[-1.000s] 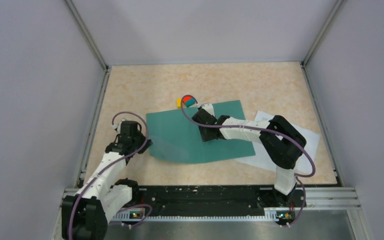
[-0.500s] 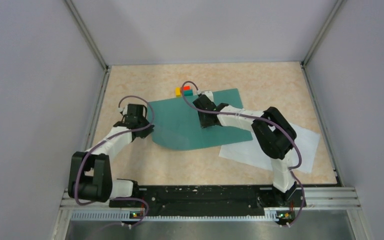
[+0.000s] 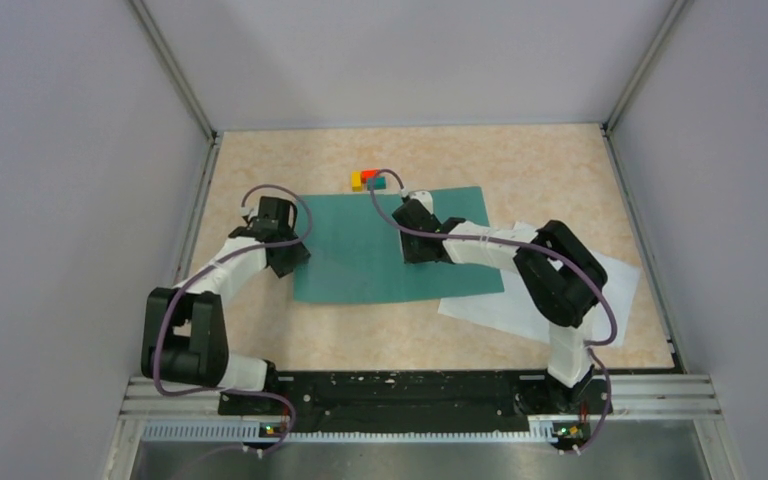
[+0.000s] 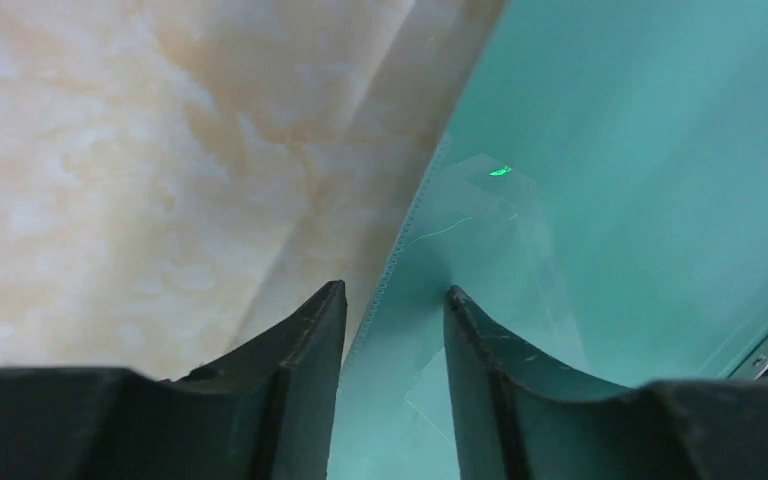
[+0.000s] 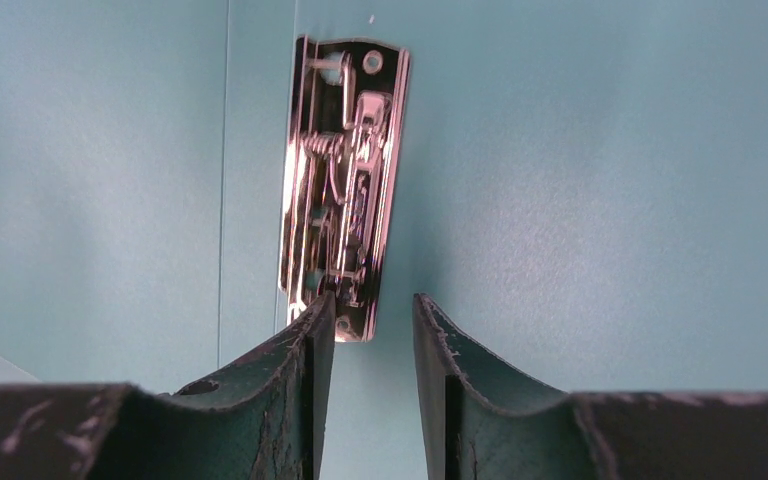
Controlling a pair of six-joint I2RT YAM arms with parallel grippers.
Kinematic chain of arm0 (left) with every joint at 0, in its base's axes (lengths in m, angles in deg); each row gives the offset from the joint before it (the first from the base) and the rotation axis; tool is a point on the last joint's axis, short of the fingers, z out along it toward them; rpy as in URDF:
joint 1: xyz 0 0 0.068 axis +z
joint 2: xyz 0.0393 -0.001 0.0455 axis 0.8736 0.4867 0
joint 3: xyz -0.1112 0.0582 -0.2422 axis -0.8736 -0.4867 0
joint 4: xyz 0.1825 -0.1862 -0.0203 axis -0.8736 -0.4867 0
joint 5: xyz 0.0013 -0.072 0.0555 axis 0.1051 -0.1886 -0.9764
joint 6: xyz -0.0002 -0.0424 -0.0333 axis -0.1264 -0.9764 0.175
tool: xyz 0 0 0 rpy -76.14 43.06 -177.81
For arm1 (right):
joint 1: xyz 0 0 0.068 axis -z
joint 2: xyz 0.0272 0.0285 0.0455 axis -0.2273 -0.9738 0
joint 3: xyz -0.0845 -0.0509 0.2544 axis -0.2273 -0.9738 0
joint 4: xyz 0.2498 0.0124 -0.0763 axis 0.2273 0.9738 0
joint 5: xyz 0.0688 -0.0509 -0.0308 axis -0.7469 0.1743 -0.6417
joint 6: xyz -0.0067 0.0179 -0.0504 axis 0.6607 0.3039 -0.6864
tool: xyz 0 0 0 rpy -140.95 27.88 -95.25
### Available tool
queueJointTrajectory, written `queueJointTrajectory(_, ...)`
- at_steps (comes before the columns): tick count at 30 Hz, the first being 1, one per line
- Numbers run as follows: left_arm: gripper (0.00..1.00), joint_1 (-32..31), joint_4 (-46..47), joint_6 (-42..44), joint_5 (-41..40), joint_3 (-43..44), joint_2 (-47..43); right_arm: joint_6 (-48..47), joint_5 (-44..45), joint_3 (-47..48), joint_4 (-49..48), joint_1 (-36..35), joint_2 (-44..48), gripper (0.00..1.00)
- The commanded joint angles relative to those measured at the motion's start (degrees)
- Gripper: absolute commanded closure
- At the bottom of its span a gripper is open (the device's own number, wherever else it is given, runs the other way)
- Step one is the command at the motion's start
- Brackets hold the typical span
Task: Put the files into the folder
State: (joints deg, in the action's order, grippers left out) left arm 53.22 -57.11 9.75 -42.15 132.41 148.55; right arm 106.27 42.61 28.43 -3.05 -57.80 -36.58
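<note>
— Folder (image 3: 360, 265) position?
— Spread open and flat on the table (image 3: 520, 165), teal inside facing up. Only its metal clip (image 5: 345, 170) shows on that surface, along the spine.
— Files?
— White sheets (image 3: 610, 280) lie on the table at the folder's right. Their left part is tucked under its near-right corner, and none are inside.
— Left gripper (image 4: 390, 295)?
— At the folder's left edge. Its fingers stand a narrow gap apart and the edge runs between them. Nothing is pinched.
— Right gripper (image 5: 372, 305)?
— Over the middle of the folder, just short of the clip's near end. Its left finger looks to touch the clip. There's a slim gap between the fingers, and they are grasping nothing.
— Anything else?
— Small yellow, red and teal blocks (image 3: 368, 180) sit together just beyond the folder's far edge.
</note>
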Motion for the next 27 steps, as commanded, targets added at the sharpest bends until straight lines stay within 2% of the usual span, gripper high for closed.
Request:
queueJointTrajectory(1, 0.48, -0.34, -6.38, 2.52, -4.19, -0.23, -5.17, 4.6, -4.25, -5.42, 1.28, -3.8, 3.84, 0.66)
queueJointTrajectory(4, 0.34, -0.12, -8.42, 3.55, -6.76, 0.5, -7.57, 6.13, -4.79, -7.13, 0.17, -5.16, 5.78, 0.65)
queueJointTrajectory(8, 0.31, -0.12, -9.59, 5.32, -5.65, 3.16, -9.83, 6.52, -3.35, -7.17, 0.97, -5.22, 9.18, 0.63)
queueJointTrajectory(11, 0.31, -1.14, -9.42, 6.95, -1.48, 5.92, -9.86, 6.12, -1.92, -8.24, 3.17, -3.36, 15.03, 0.51)
queueJointTrajectory(15, 0.3, -7.3, -8.12, 7.88, 1.75, 9.69, -8.06, 5.77, 0.71, -12.69, 5.8, 1.86, 23.98, 0.31)
queueJointTrajectory(21, 0.29, -21.76, -3.94, 4.8, 2.33, 17.98, 3.52, 5.43, -3.8, -22.56, 6.05, 15.92, 35.49, 0.23)
queueJointTrajectory(24, 0.29, -27.47, -2.63, 4.39, -1.03, 23.93, 12.13, 4.95, -5.52, -24.79, 5.88, 18.75, 37.98, 0.2)
queueJointTrajectory(27, 0.31, -30.19, -3.72, 4.35, -4.41, 29.19, 20.49, 5.4, -7.55, -26.36, 5.29, 19.94, 38.87, 0.2)
